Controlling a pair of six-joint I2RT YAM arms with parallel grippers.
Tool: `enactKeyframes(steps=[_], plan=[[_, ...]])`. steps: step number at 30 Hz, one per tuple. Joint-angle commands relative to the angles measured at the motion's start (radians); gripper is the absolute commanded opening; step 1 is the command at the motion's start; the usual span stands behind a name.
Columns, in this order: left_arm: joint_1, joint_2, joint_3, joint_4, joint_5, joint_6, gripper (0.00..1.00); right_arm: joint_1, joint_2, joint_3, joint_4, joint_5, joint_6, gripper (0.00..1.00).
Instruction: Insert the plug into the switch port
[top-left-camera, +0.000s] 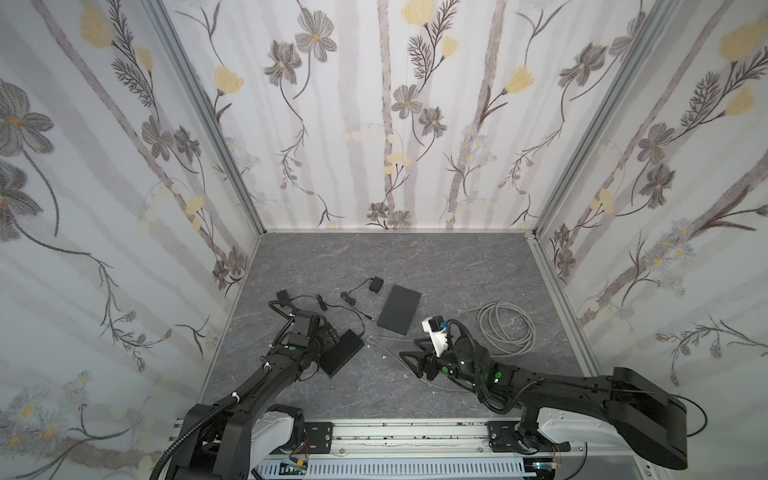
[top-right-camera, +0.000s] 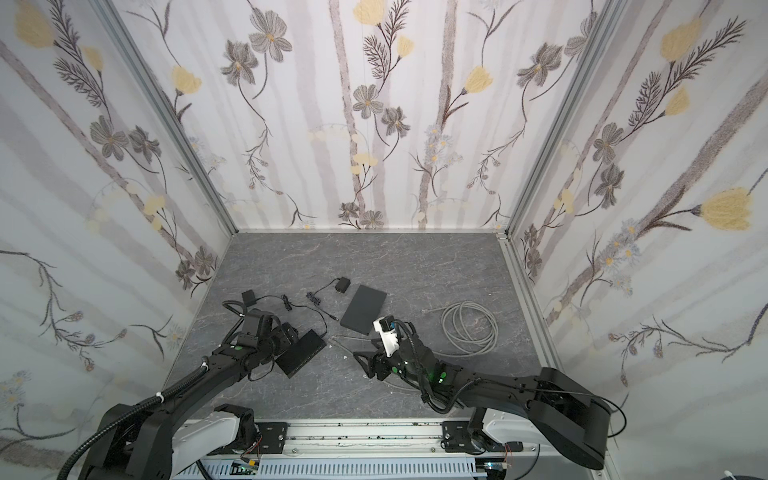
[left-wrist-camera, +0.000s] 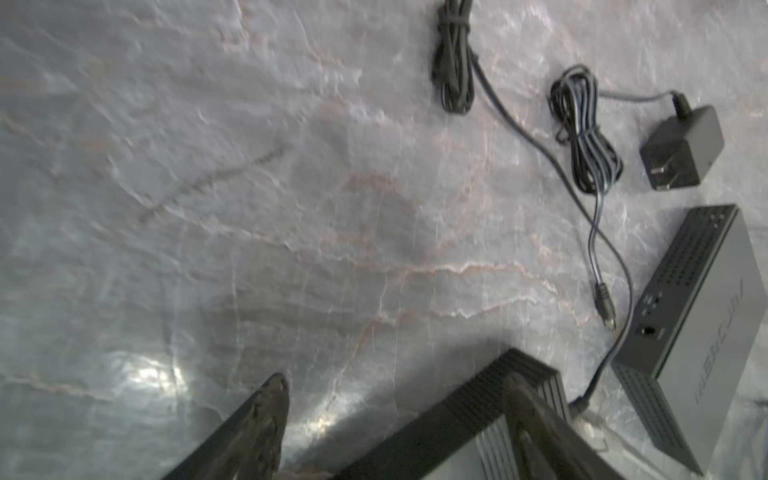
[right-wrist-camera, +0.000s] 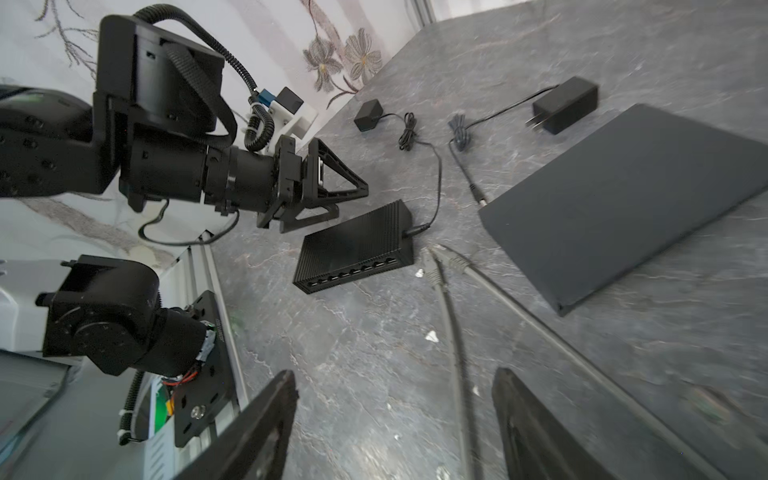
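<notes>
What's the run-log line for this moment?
phase: pre-grasp | left gripper: open, at switch | right gripper: open over grey cable | plug: loose by switch, not inserted

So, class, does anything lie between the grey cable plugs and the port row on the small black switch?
Nothing visible does. The grey plugs lie on the bare table just off the corner of the switch, and its port row is uncovered. The left gripper sits at the rear edge, away from the ports.
</notes>
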Motion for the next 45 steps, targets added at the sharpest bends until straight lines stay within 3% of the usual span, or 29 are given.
enactKeyframes(steps=[1, 4, 8, 15, 21, 25, 28, 32, 39, 45], plan=[[-0.045, -0.037, -0.043, 0.049, 0.023, -0.042, 0.82, 0.008, 0.147, 0.042, 0.210, -0.120, 0.165, 0.73], [-0.078, -0.073, -0.064, 0.016, 0.037, -0.044, 0.82, 0.009, 0.265, 0.079, 0.283, -0.145, 0.210, 0.71], [-0.136, -0.148, -0.145, 0.037, 0.047, -0.106, 0.82, 0.008, 0.326, 0.133, 0.240, -0.181, 0.195, 0.69], [-0.222, -0.415, -0.217, -0.133, 0.018, -0.169, 0.82, -0.002, 0.196, 0.164, -0.074, -0.079, 0.035, 0.70], [-0.225, -0.787, -0.238, -0.359, -0.074, -0.150, 0.81, -0.011, 0.068, 0.165, -0.275, 0.012, -0.054, 0.72], [-0.224, -0.903, -0.243, -0.386, -0.133, -0.138, 0.81, -0.012, 0.070, 0.199, -0.391, 0.055, -0.128, 0.73], [-0.224, -0.868, -0.259, -0.324, -0.143, -0.121, 0.81, -0.012, 0.134, 0.254, -0.475, 0.012, -0.238, 0.70], [-0.221, -0.654, -0.232, -0.172, -0.136, -0.083, 0.81, -0.012, 0.251, 0.329, -0.564, 0.019, -0.312, 0.58], [-0.190, -0.239, -0.132, 0.058, -0.066, 0.010, 0.80, -0.012, 0.381, 0.453, -0.595, 0.013, -0.338, 0.55], [-0.147, -0.103, -0.111, 0.164, 0.034, 0.044, 0.80, -0.012, 0.501, 0.560, -0.640, 0.021, -0.376, 0.45]])
